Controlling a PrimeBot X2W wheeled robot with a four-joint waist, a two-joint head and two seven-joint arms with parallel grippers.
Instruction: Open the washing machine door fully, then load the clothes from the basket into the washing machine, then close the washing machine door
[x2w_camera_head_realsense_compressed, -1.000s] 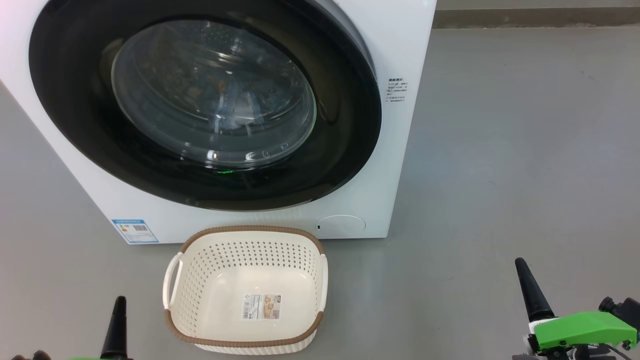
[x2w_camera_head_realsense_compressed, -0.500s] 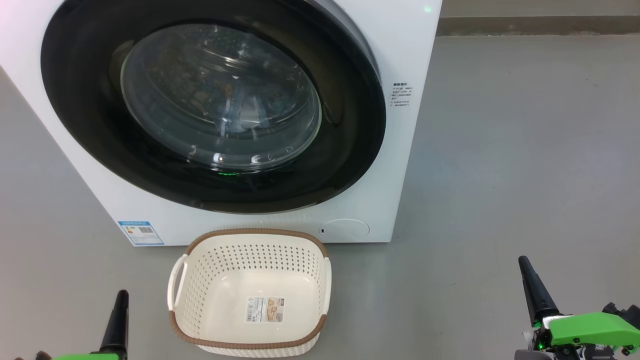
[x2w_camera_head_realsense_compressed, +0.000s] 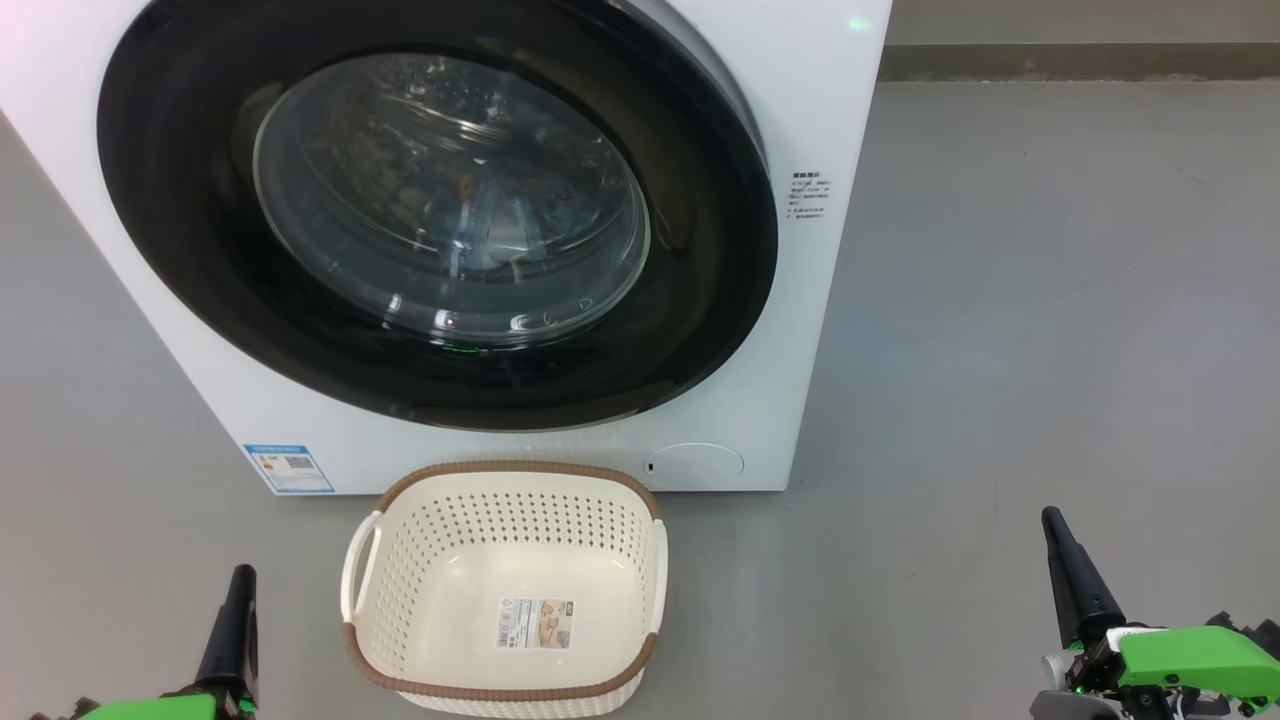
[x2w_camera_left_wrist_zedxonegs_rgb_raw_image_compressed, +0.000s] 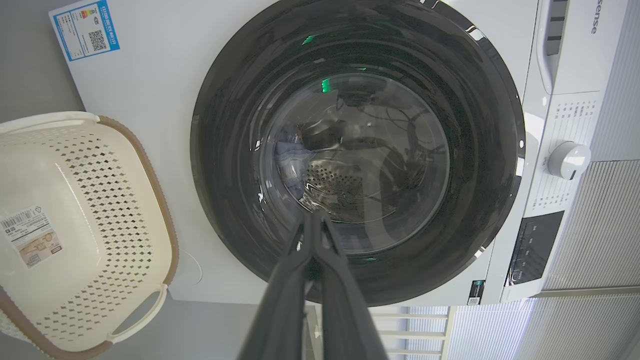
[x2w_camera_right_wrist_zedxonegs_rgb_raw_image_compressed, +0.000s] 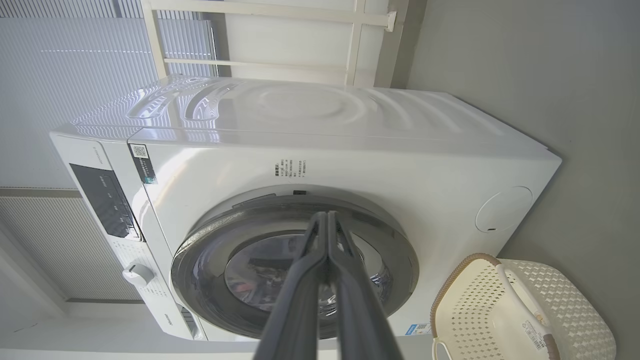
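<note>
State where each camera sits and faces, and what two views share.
Head view: on the head, facing down at the washing machine door and basket; left end effector and right end effector at bottom corners.
Left wrist view: on the left wrist, facing the door squarely; own shut fingers.
Right wrist view: on the right wrist, facing the washing machine obliquely; own shut fingers.
Shared: both wrist views show door and basket.

Basket (x2w_camera_head_realsense_compressed: 500, 520) sits before washing machine (x2w_camera_head_realsense_compressed: 830, 250); clothes (x2w_camera_left_wrist_zedxonegs_rgb_raw_image_compressed: 287, 157) seemingly inside.

Grey floor (x2w_camera_head_realsense_compressed: 1000, 300): washing machine (x2w_camera_head_realsense_compressed: 825, 110), basket (x2w_camera_head_realsense_compressed: 500, 530)
</note>
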